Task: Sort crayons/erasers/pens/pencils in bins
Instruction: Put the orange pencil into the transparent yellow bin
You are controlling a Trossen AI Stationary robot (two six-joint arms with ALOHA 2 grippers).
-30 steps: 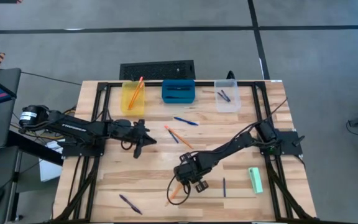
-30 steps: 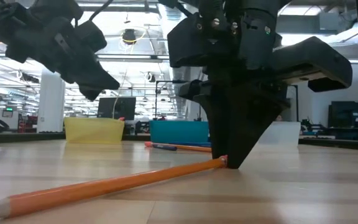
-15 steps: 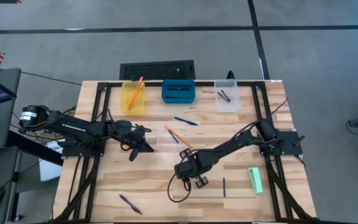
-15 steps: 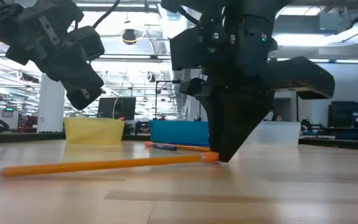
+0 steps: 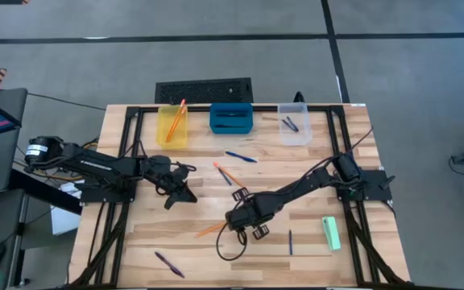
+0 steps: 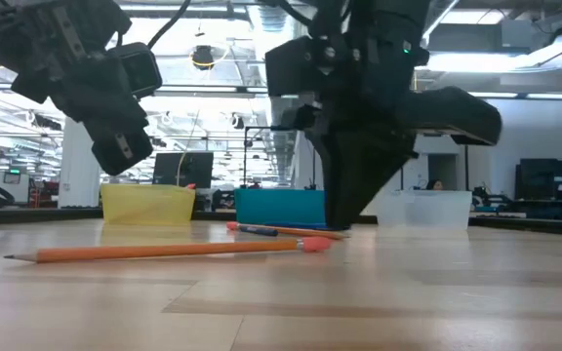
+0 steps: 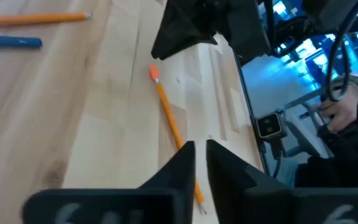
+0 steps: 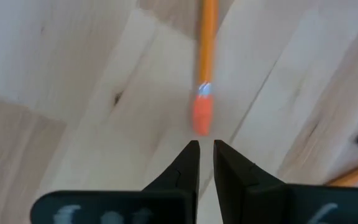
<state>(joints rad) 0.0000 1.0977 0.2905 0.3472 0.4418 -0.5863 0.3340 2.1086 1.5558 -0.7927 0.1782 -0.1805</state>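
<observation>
A loose pencil (image 5: 212, 229) lies mid-table on the wooden table (image 5: 135, 242), long axis running 2 to 8 o'clock — pink end toward the right gripper (image 5: 244, 219), just off it at 2 o'clock, fingers nearly together, empty. Left gripper (image 5: 176, 184) waits farther off, near-closed, empty.

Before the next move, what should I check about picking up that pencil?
1. Long orange pencil with pink end held: not ok; it lies flat and free on the wooden table.
2. Right gripper ready to grasp: not ok; fingers nearly closed on nothing, with the pink end just beyond the tips.
3. Translucent yellow bin ready: ok; upright at the table's back edge, with two pencils leaning in it.
4. Left gripper out of the way: ok; above the table, apart from the pencil.
</observation>
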